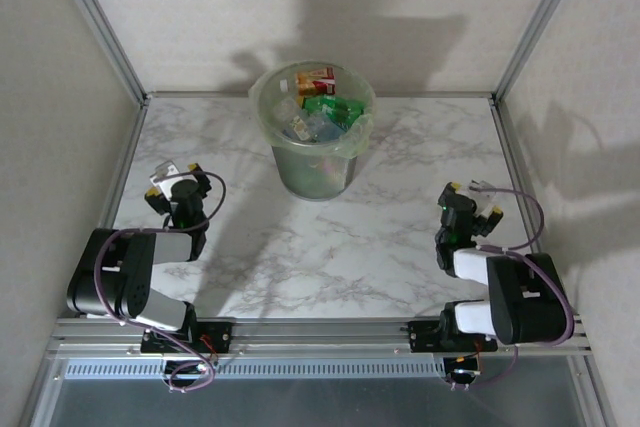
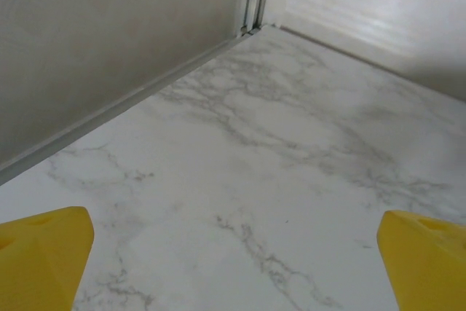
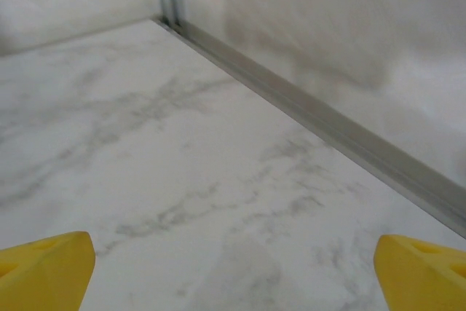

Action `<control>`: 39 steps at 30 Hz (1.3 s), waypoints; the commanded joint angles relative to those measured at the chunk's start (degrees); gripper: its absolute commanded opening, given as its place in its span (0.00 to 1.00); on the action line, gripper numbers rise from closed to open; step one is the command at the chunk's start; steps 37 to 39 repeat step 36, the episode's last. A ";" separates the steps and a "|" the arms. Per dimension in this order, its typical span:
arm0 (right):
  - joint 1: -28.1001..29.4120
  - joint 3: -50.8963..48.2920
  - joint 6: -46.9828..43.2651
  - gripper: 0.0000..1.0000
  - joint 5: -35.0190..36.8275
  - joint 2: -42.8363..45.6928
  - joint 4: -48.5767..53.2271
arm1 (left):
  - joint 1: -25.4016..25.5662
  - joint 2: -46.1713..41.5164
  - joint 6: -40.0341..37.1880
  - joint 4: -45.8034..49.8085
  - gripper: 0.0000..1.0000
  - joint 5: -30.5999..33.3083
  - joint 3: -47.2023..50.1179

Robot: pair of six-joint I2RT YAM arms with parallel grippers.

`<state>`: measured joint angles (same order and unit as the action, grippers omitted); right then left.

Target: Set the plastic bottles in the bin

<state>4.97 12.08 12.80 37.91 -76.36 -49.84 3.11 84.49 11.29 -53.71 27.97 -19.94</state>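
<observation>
Left claw [image 1: 173, 178]: spread wide, nothing held between its yellow fingertips [image 2: 44, 256], poised low over the marble table [image 1: 330, 247] close to the left wall [image 1: 60, 97]. Right claw [image 1: 474, 199]: likewise spread wide and holding nothing, its yellow fingertips [image 3: 422, 267] over bare marble close to the right wall [image 1: 595, 97]. Bin [image 1: 312, 175]: round, pale green, liner bag [image 1: 358, 135] folded over the rim, upright at the far middle of the table, well apart from both claws. Plastic bottles [image 1: 322, 107]: heaped inside the bin; green, clear and red-labelled pieces visible.
</observation>
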 commanded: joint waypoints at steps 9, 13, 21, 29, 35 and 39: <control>-4.45 -1.00 -9.36 0.99 -29.68 -12.41 -27.08 | 1.63 4.25 -5.06 -25.22 0.99 -9.53 8.95; -4.37 -0.88 -9.46 0.99 -29.46 -12.36 -26.78 | 2.39 4.12 -5.56 -24.23 0.99 -8.28 8.63; -4.20 -0.83 -9.63 0.99 -29.38 -12.28 -26.71 | 2.77 4.03 -5.93 -23.81 0.99 -7.93 8.50; -4.18 0.21 -11.07 0.99 -32.93 -12.49 -24.96 | 2.77 4.09 -5.93 -23.66 0.99 -8.09 8.38; -4.27 0.15 -11.21 0.99 -33.52 -12.48 -25.09 | 2.69 4.07 -5.93 -23.47 0.99 -8.63 8.33; -4.27 0.14 -11.13 0.99 -33.51 -12.50 -24.93 | 2.69 4.03 -5.93 -23.59 0.99 -8.63 8.39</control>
